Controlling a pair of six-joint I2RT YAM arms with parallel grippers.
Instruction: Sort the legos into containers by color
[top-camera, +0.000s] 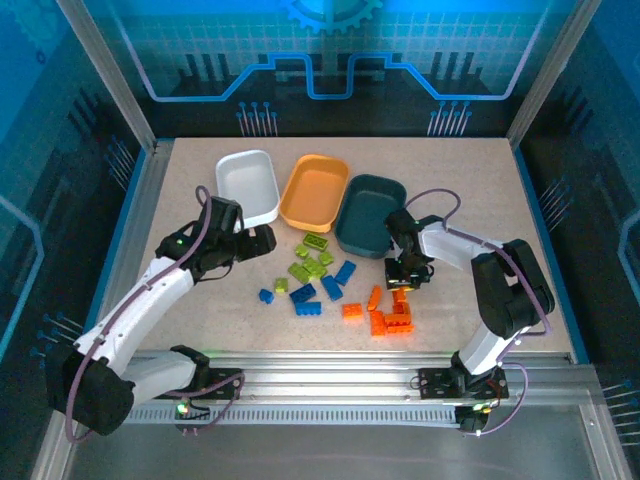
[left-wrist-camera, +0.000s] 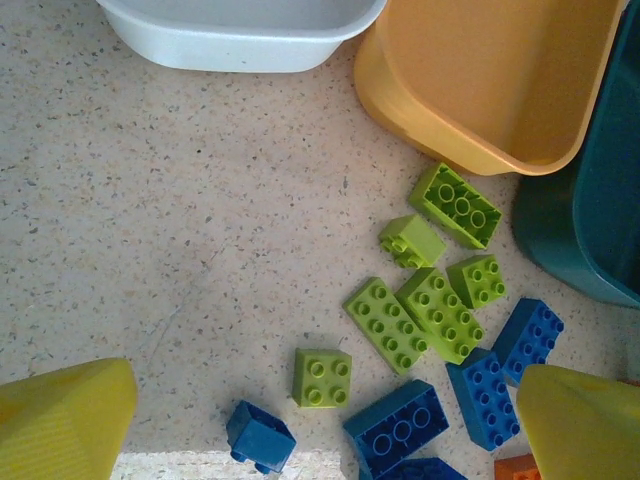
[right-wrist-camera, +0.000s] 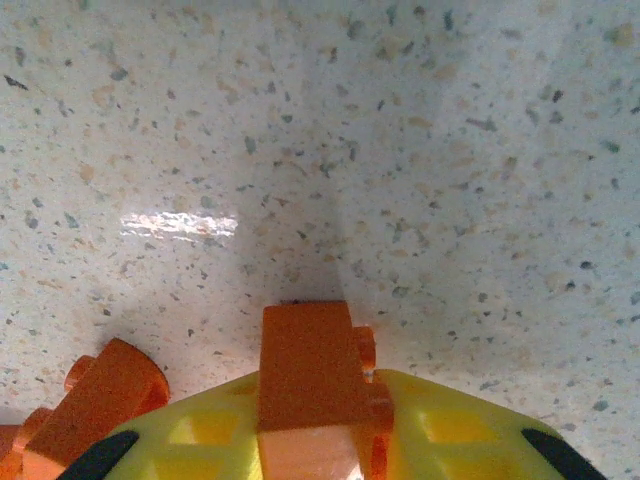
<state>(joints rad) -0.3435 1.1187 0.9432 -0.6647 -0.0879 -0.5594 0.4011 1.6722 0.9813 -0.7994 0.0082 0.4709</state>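
Orange legos (top-camera: 388, 318) clumped beside right gripper (right-wrist-camera: 312, 440), count unclear, roughly five. Teal tray (top-camera: 365, 205) partly hidden by right arm (top-camera: 450, 243). Green legos (left-wrist-camera: 440, 312): six. Blue legos (left-wrist-camera: 397, 422): five, one cut off. Trays: three, with white tray (top-camera: 248, 180) and orange tray (top-camera: 315, 195); visible floors bare. Right gripper pinches orange brick (right-wrist-camera: 305, 360). Left gripper (top-camera: 262, 240) spread wide, near loose bricks.

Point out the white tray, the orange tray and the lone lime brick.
white tray (top-camera: 248, 185), top view, bare floor.
orange tray (top-camera: 314, 195), top view, bare floor.
lone lime brick (left-wrist-camera: 322, 378), left wrist view, studded top.
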